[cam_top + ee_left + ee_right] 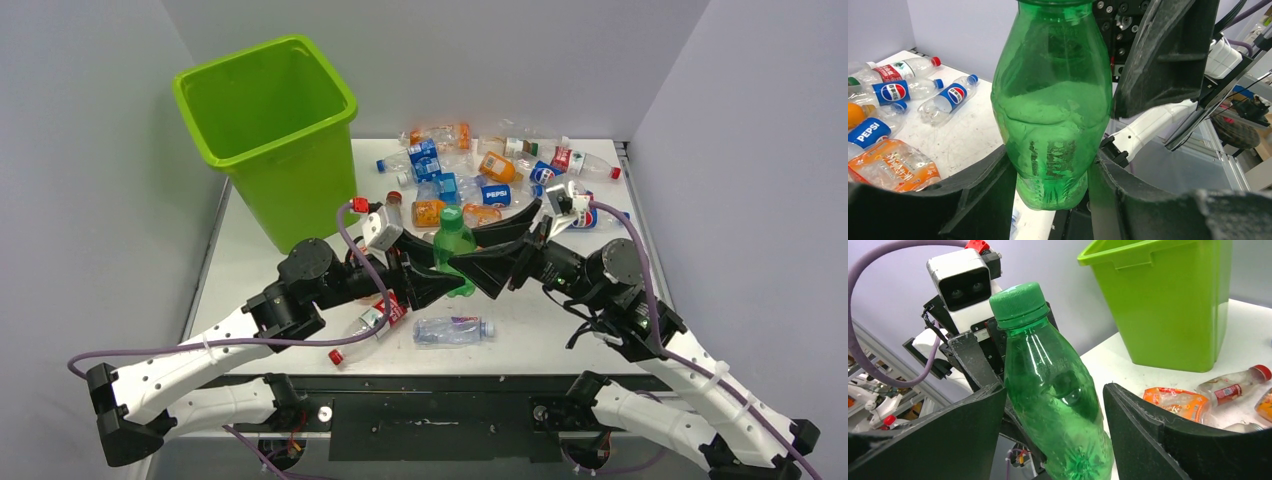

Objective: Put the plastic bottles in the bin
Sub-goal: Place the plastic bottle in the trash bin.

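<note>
- Centrally, the green bottle [452,248] stands upright between the two arms, to the right of the lime-green bin [290,190] and nearer than it;
- the left gripper [1050,167] pinches the bottle's lower body, both fingers touching it;
- the right gripper [1054,390] is spread around its middle; I cannot tell whether it presses;
- the other plastic bottles [480,175] lie heaped on the far part of the table [570,340]; two clear bottles lie nearer.
</note>
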### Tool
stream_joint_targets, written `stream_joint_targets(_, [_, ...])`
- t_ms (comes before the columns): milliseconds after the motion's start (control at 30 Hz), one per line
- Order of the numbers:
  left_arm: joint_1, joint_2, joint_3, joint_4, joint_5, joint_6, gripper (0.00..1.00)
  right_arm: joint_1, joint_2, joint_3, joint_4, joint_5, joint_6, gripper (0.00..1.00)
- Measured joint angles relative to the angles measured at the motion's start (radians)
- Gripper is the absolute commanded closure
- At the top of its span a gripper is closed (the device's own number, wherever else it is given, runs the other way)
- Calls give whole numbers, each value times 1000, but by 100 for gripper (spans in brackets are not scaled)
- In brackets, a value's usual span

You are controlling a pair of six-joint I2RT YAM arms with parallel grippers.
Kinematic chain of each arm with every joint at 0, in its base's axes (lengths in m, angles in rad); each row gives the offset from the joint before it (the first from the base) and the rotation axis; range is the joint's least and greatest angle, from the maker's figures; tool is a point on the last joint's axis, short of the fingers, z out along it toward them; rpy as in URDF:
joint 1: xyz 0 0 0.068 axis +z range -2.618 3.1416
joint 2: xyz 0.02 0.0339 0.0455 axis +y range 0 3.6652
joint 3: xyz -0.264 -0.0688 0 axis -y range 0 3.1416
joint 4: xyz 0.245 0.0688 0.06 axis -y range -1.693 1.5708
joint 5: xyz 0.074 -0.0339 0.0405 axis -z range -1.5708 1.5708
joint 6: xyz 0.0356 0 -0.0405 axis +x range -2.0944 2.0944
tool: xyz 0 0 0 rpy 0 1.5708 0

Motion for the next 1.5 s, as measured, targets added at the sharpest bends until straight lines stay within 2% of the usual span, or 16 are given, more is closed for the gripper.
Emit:
stream_joint_targets(133, [3, 2, 0, 5, 5, -12, 100, 7, 34, 0, 24, -31, 9, 29])
stream_joint_targets(200, [3, 5, 0, 3, 5, -14, 100, 8, 45, -2, 31, -43, 11, 39])
stream_joint_targets(267, [5, 8, 0, -3, 6, -19, 100, 8, 46, -11, 37, -44, 11, 55])
stream_joint_targets(333, [5, 8, 0, -8, 10, -29, 81, 9, 44, -19, 40, -47, 5, 70])
stream_joint_targets(367, [4, 8, 0, -5, 15, -35, 55, 10, 43, -23, 42, -46, 2, 75])
stream_joint_targets(400, [4, 6, 0, -3, 17, -37, 34, 10, 39, -25, 44, -48, 3, 80])
stream_joint_targets(433, [4, 6, 0, -2, 19, -40, 7, 11, 38, -26, 45, -48, 1, 84])
stream_joint_targets(467, [5, 6, -1, 0, 23, -42, 3, 11, 37, -29, 51, -48, 3, 87])
stream_joint_targets(567, [2, -13, -28, 49, 25, -46, 4, 11, 31, -37, 27, -36, -6, 95])
stream_joint_targets(700, [15, -110, -95, 101, -31, -69, 4, 12, 20, -52, -29, -10, -33, 95])
stream_joint_targets(833, [56, -153, -53, 148, -81, -117, 1, 11, -2, -64, -67, 15, -64, 95])
stream_joint_targets(933, [88, -101, 69, 135, -98, -156, 12, 11, -8, -67, -77, 20, -74, 95])
stream_joint_targets(1067, [98, 5, 215, 99, -89, -183, 19, 11, -8, -73, -79, 24, -83, 95])
stream_joint_targets(1333, [103, 159, 270, -68, -43, -201, 28, 11, -8, -75, -82, 26, -88, 95])
stream_joint_targets(1433, [103, 185, 279, -109, -32, -204, 42, 11, -8, -75, -82, 26, -88, 95])
stream_joint_targets(1500, [103, 189, 280, -121, -25, -206, 57, 11, -8, -75, -81, 26, -88, 95])
